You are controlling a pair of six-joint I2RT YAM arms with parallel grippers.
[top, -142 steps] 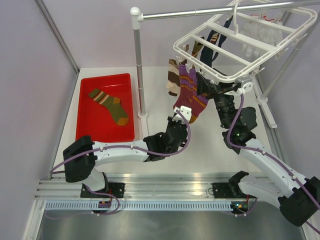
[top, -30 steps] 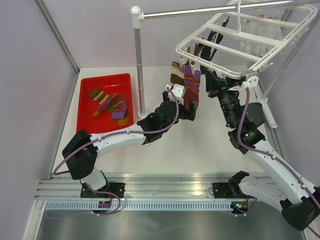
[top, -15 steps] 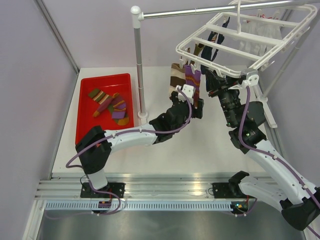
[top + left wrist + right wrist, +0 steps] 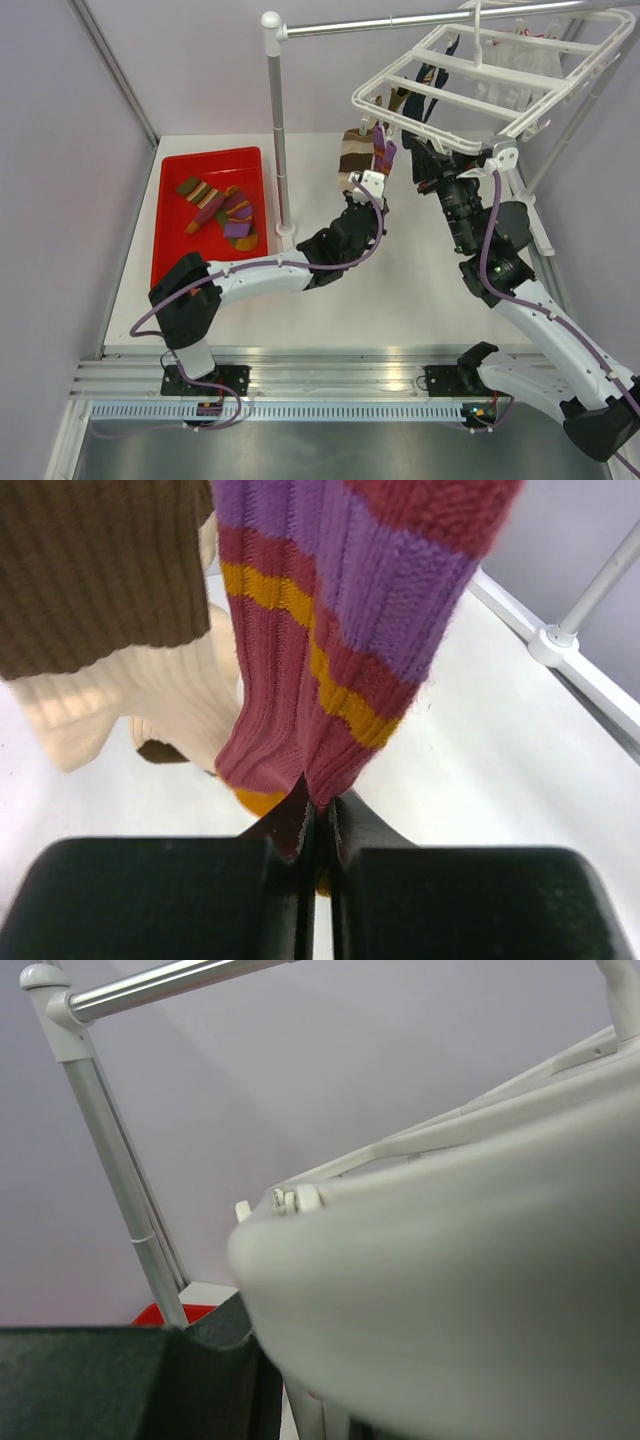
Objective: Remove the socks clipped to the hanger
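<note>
Left hand (image 4: 318,822): purple sock (image 4: 335,630), brown sock (image 4: 100,570) beside

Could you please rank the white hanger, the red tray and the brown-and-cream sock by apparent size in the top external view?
1. hanger, though it hangs nearer the camera, which may enlarge it
2. red tray
3. brown-and-cream sock

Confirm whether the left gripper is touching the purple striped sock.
Touching. Left wrist view: the left gripper pinches the purple striped sock by its lower edge.
</note>
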